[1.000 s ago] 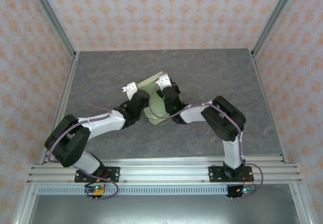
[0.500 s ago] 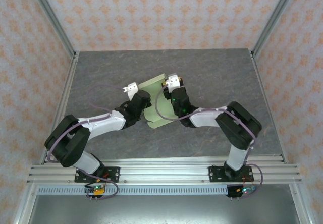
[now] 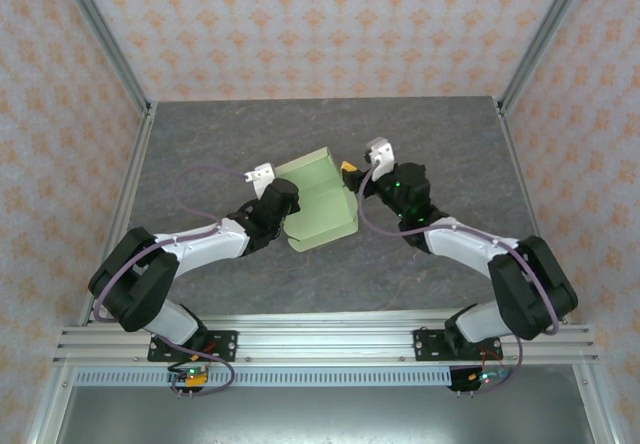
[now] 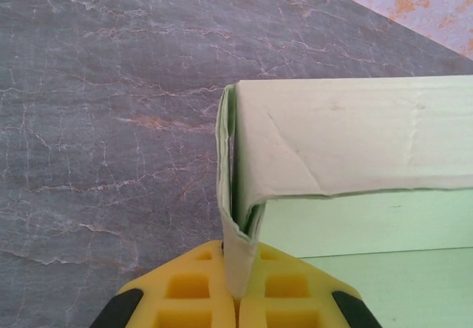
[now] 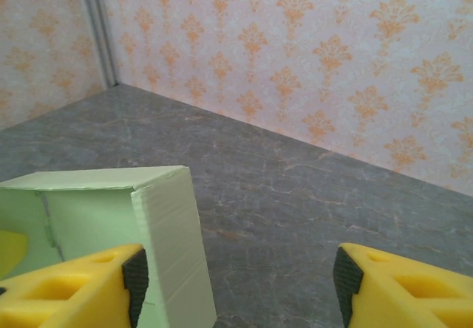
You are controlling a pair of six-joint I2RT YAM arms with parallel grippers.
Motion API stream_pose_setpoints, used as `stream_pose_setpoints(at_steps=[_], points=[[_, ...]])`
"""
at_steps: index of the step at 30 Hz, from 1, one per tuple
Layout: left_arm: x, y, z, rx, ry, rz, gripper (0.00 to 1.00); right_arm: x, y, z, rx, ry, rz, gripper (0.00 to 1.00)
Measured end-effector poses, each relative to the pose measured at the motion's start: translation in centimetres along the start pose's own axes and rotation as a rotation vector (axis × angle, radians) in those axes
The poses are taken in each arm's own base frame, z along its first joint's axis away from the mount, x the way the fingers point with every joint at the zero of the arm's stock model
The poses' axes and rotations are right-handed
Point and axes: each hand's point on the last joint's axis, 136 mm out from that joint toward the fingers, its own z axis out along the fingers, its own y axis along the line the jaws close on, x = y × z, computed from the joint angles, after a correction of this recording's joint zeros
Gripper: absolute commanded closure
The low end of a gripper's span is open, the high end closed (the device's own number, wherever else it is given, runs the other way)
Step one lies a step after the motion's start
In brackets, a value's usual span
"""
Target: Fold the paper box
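The left gripper (image 4: 236, 298) is clamped on the left edge of the paper box (image 3: 320, 199), mid-table (image 3: 440, 134); its pads are cropped at the frame's bottom. The right gripper (image 5: 240, 280) gapes just beside the box's right wall.

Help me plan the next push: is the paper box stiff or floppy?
Probably floppy: the paper box is thin card, creased and bowing where the left claw pinches it. Likely light, so a push would slide or crumple it.
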Motion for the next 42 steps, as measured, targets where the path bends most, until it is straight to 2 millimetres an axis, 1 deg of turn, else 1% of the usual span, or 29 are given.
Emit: stream_pose_setpoints(at_steps=[2, 4, 7, 11, 12, 13, 15, 20, 25, 27, 29, 32, 34, 36, 39, 40, 41, 42], points=[[0.0, 0.0, 0.0, 0.003, 0.001, 0.025, 1.0, 0.1, 0.4, -0.5, -0.076, 0.04, -0.003, 0.29], [-0.4, -0.1, -0.2, 0.008, -0.004, 0.048, 1.0, 0.0, 1.3, -0.5, -0.157, 0.097, -0.023, 0.28], [-0.9, -0.3, -0.5, 0.018, -0.016, 0.069, 1.0, 0.0, 2.4, -0.7, -0.229, 0.139, -0.06, 0.27], [-1.3, -0.6, -0.7, 0.04, -0.015, 0.104, 1.0, 1.6, 3.2, -1.5, -0.285, 0.204, -0.08, 0.27], [-1.5, -0.7, -0.7, 0.05, -0.017, 0.123, 1.0, 2.1, 3.4, -1.7, -0.302, 0.227, -0.08, 0.04], [-1.5, -1.0, -0.8, 0.063, -0.017, 0.141, 1.0, 2.6, 3.5, -1.9, -0.312, 0.247, -0.08, 0.01], [-1.6, -1.5, -0.8, 0.089, -0.022, 0.183, 1.0, 3.2, 3.4, -2.1, -0.309, 0.273, -0.083, 0.01], [-1.8, -3.1, -1.0, 0.167, -0.032, 0.301, 1.0, 3.8, 3.3, -2.4, -0.314, 0.297, -0.079, 0.01], [-1.9, -4.7, -1.5, 0.258, -0.058, 0.438, 1.0, 3.6, 3.8, -3.1, -0.328, 0.266, -0.05, 0.01], [-1.9, -5.5, -1.8, 0.302, -0.08, 0.506, 1.0, 3.8, 3.7, -3.6, -0.3, 0.231, -0.001, 0.01], [-1.7, -6.0, -1.9, 0.34, -0.105, 0.563, 1.0, 4.4, 3.5, -4.3, -0.262, 0.206, 0.061, 0.01], [-0.7, -6.6, -1.6, 0.394, -0.121, 0.641, 1.0, 5.6, 3.0, -6.0, -0.198, 0.196, 0.157, 0.01], [0.4, -6.8, -1.4, 0.433, -0.113, 0.683, 1.0, 4.9, 2.2, -7.0, -0.129, 0.176, 0.226, 0.01], [1.8, -7.0, -1.0, 0.471, -0.092, 0.725, 1.0, 2.7, 0.8, -8.3, -0.031, 0.134, 0.308, 0.01], [3.2, -7.4, -0.8, 0.524, -0.061, 0.762, 1.0, -0.9, -0.7, -10.1, 0.058, 0.068, 0.367, 0.01], [3.6, -7.6, -0.8, 0.539, -0.054, 0.769, 1.0, -1.7, -0.9, -10.5, 0.076, 0.051, 0.38, 0.01], [4.0, -7.8, -0.7, 0.557, -0.045, 0.773, 1.0, -2.2, -1.2, -10.9, 0.094, 0.041, 0.399, 0.01], [4.5, -7.9, -0.6, 0.575, -0.037, 0.776, 1.0, -2.3, -1.4, -11.1, 0.111, 0.044, 0.423, 0.01]])
